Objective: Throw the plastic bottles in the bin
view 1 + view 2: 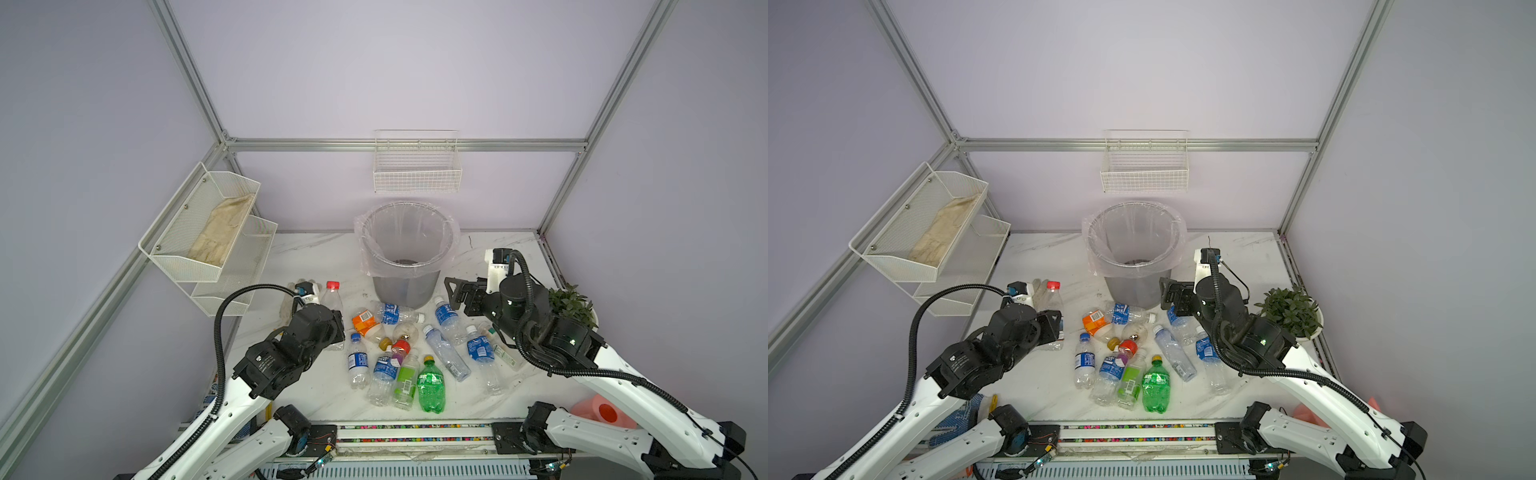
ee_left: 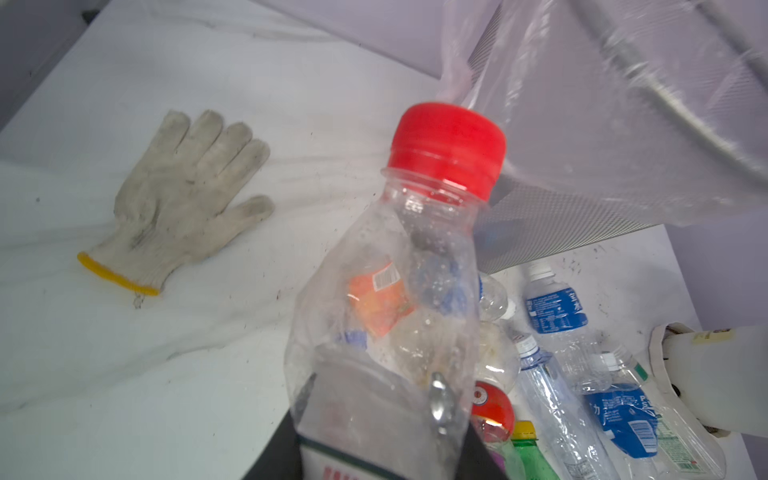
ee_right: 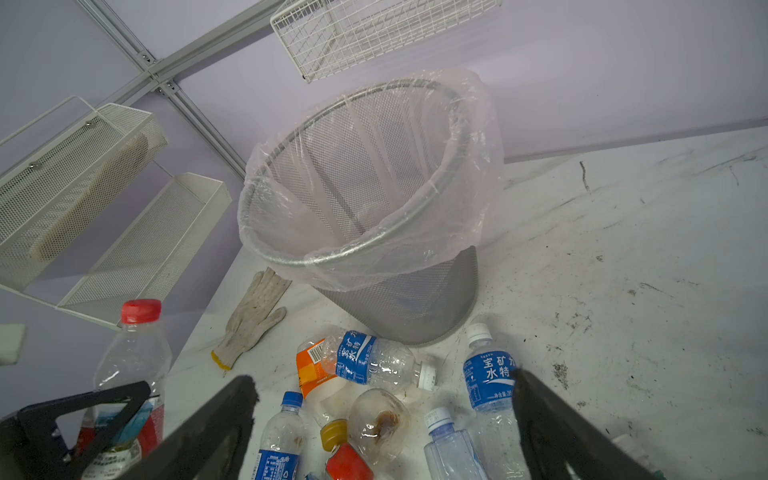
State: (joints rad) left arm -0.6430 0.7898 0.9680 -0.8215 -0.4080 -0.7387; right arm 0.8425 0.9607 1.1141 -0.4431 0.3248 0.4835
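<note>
While the left arm reaches forward from the near left corner with its elbow raised, the left gripper (image 1: 334, 331) is clenched round the lower body of an upright red-capped bottle (image 1: 332, 297) at the left edge of the heap. The gripper holds the bottle clear of the tabletop. Right of it, the other plastic bottles (image 1: 358, 362) lie scattered in front of the bin (image 1: 399, 286), which stands at the middle back, lined with a clear bag; what lies at its bottom is hard to make out. Farther right, the right arm bends in toward the bin, and the right gripper (image 1: 459, 297) hangs released, jaws wide and holding nothing, above the bottles by the bin's right side. That arm hides part of a potted plant (image 1: 571, 303) and a pink watering can (image 1: 604, 411). A soiled glove (image 2: 183, 203) lies on the white marbled table (image 1: 316, 257), and lilac walls with aluminium framing carry white wire baskets (image 1: 199, 224).
</note>
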